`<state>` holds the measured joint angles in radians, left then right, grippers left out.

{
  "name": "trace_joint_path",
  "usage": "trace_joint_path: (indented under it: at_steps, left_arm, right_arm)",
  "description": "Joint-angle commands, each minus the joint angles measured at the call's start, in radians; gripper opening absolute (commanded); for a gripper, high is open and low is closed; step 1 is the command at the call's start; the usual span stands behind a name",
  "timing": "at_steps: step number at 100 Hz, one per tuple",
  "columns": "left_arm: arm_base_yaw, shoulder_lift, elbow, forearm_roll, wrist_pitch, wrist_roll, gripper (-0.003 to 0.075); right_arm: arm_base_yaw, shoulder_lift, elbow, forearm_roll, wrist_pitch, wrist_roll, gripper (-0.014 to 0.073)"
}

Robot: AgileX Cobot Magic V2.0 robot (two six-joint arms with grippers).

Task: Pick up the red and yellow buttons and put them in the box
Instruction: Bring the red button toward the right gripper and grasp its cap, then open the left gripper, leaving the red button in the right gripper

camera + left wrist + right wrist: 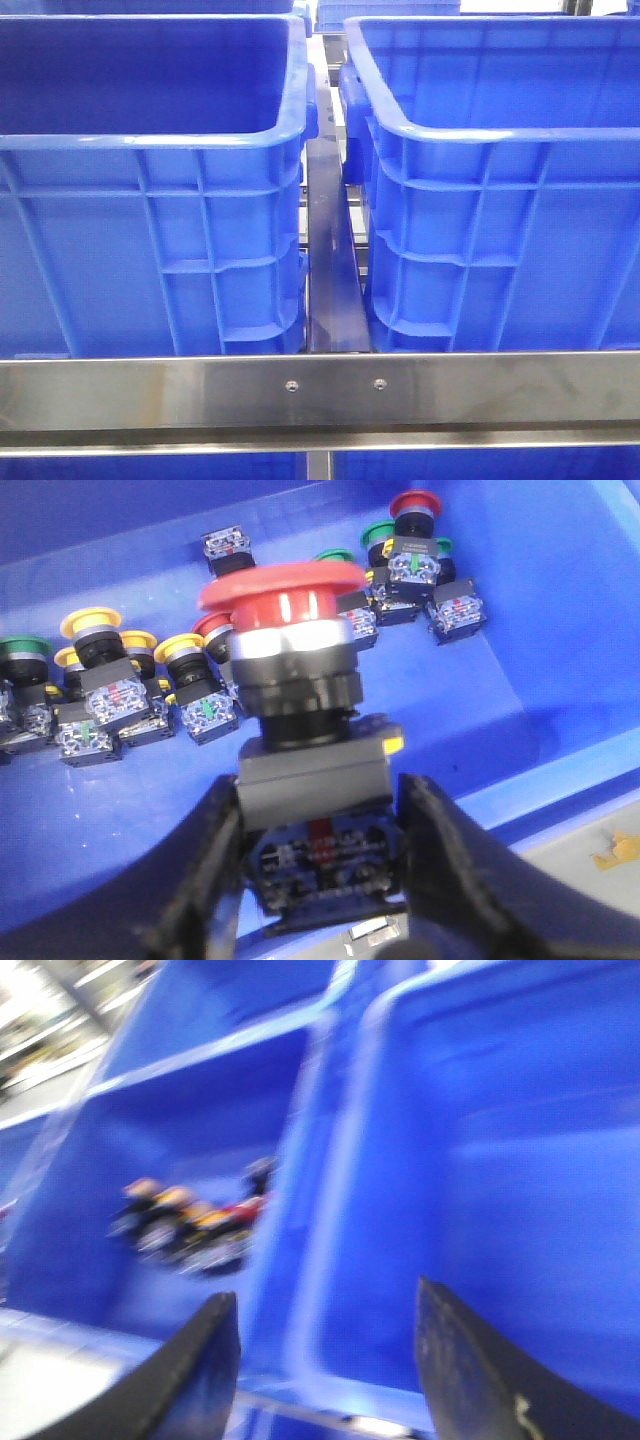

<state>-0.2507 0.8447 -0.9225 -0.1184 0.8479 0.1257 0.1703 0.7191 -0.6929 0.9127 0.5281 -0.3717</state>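
The left pincer [320, 865] is clenched on a red mushroom-head push button [285, 595], its black fingers [445, 850] pressing either side of the button's dark contact block, whose lower end is in view just above the frame edge. The button is held upright over the floor of a blue plastic bin [560, 610], apart from the loose buttons lying there: a cluster of yellow-capped buttons [92, 622] with a green-capped one [22, 650] at the frame's edge, and a second cluster of green-capped buttons [378, 532] with another red one [414, 504], several partly hidden behind the held button's cap. The right pincer [325, 1360] stands released with nothing between its fingers; its view is heavily motion-blurred, so the small heap of buttons [195, 1225] in the far bin shows only as smears of yellow, red and grey. From the front, neither arm is visible: only the outer walls of the left bin [150, 200] and right bin [500, 200] appear, their contents hidden, behind a steel rail [320, 390].
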Motion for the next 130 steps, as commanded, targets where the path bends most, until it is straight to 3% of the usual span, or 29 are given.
trace_joint_path:
  at_steps: [1, 19, 31, 55, 64, 75, 130]
  left_arm:
    - [-0.007, -0.007, -0.028, -0.017, -0.067, 0.001, -0.0019]
    - [-0.007, -0.007, -0.028, -0.017, -0.069, 0.001, -0.0019]
    - [-0.007, -0.007, -0.028, -0.017, -0.069, 0.001, -0.0019]
    - [-0.007, -0.007, -0.028, -0.017, -0.069, 0.001, -0.0019]
    - [-0.007, -0.007, -0.028, -0.017, -0.069, 0.001, -0.0019]
    - [-0.007, -0.007, -0.028, -0.017, -0.069, 0.001, -0.0019]
    - [-0.007, -0.007, -0.028, -0.017, -0.069, 0.001, -0.0019]
  right_arm:
    - [0.064, 0.127, -0.078, 0.227, -0.009, -0.150, 0.0426]
    - [0.199, 0.384, -0.207, 0.512, 0.081, -0.372, 0.0426]
    - [0.269, 0.548, -0.318, 0.607, 0.168, -0.437, 0.0426]
    - [0.364, 0.795, -0.536, 0.652, 0.273, -0.437, 0.0430]
    - [0.391, 0.854, -0.597, 0.676, 0.295, -0.437, 0.0472]
    - [0.422, 0.904, -0.657, 0.702, 0.309, -0.437, 0.0524]
    - [0.525, 1.107, -0.887, 0.805, 0.353, -0.436, 0.0552]
